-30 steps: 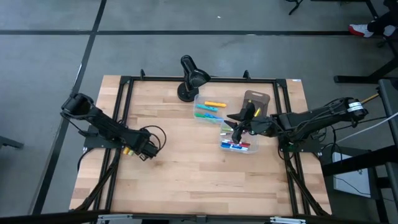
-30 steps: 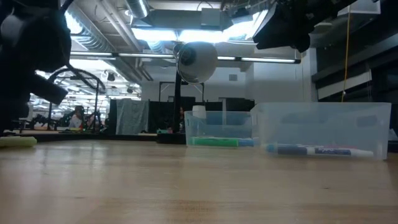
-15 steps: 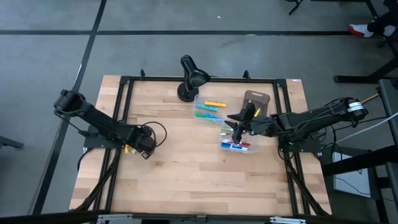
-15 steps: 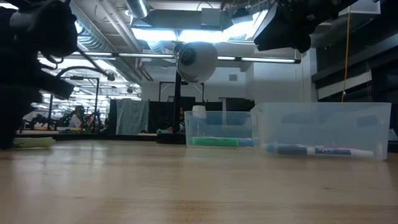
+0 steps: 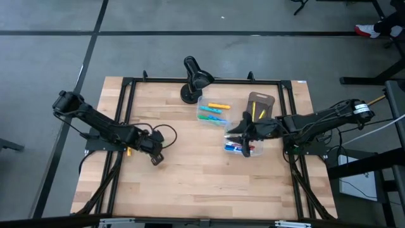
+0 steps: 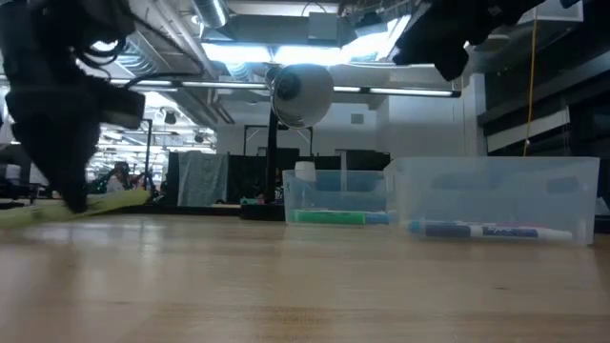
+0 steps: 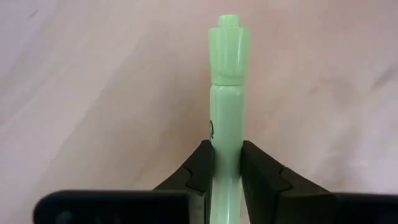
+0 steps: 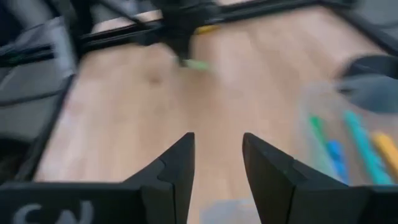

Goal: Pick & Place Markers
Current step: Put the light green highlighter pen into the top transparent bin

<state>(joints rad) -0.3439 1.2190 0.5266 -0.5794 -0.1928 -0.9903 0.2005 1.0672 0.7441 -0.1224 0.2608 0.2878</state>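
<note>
My left gripper (image 5: 156,157) is at the table's left-middle, shut on a pale green marker (image 7: 229,93). In the low view the marker (image 6: 105,203) slants just above the wood under the gripper (image 6: 71,195). My right gripper (image 5: 243,145) hangs open over the near clear bin (image 5: 252,152), touching nothing; its fingers (image 8: 177,165) stand apart in the right wrist view. That bin holds blue and red markers (image 6: 486,230). The far bin (image 5: 204,101) holds orange, green and blue markers (image 5: 212,113). A yellow marker (image 5: 254,113) lies on the grey-brown tray (image 5: 261,100). My left gripper pinches the pale green marker's barrel (image 7: 227,146) between its two fingers, one on each side. The marker runs out ahead along the fingers, capped end (image 7: 231,46) foremost. The fingers come down from above. The marker sits tilted; whether its low end touches the table I cannot tell.
A black lamp-like stand (image 5: 193,79) sits at the far edge behind the bins and shows as a round head (image 6: 300,92) in the low view. A yellow-orange bit (image 5: 128,151) shows beside the left arm. Black frame rails (image 5: 123,126) border the table; bare wood lies in the near half.
My left gripper has moved toward the table's right and slightly nearer, carrying the green marker along; the marker lay flat on the wood and now sits tilted, one end raised. My right gripper has swung toward the near edge, from above the tray side to over the near bin.
</note>
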